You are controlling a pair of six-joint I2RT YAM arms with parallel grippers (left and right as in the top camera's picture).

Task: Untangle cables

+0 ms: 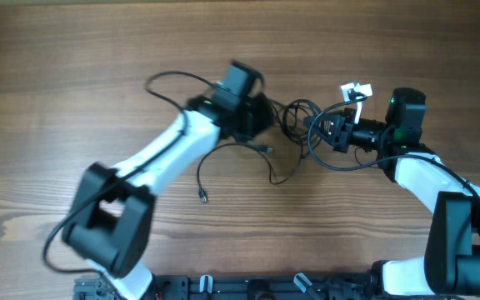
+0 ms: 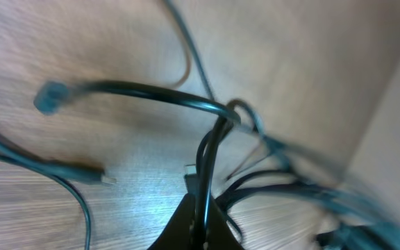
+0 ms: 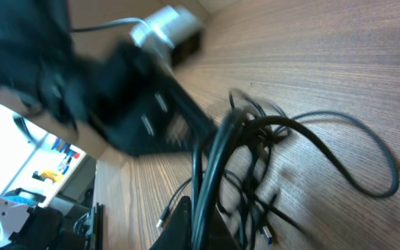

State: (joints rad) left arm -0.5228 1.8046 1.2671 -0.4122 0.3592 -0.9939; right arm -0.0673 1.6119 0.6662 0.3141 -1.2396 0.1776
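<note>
A knot of thin black cables [image 1: 297, 117] hangs above the wooden table between my two grippers. My left gripper [image 1: 263, 115] is at the knot's left side, shut on a black cable strand [image 2: 203, 167] that rises from the jaws. My right gripper [image 1: 317, 127] is at the knot's right side, shut on black cable strands [image 3: 210, 173]. Loose strands trail toward the front, one ending in a silver-tipped plug [image 1: 202, 197], another in a small plug [image 1: 267, 148]. A loop [image 1: 340, 162] hangs below the right gripper. The knot [image 3: 255, 146] also shows in the right wrist view.
A small white camera mount is fixed to the right gripper. The left arm [image 1: 152, 154] stretches diagonally across the table's middle. A thicker black arm cable [image 1: 173, 79] loops behind the left wrist. The robot base rail [image 1: 257, 287] runs along the front edge.
</note>
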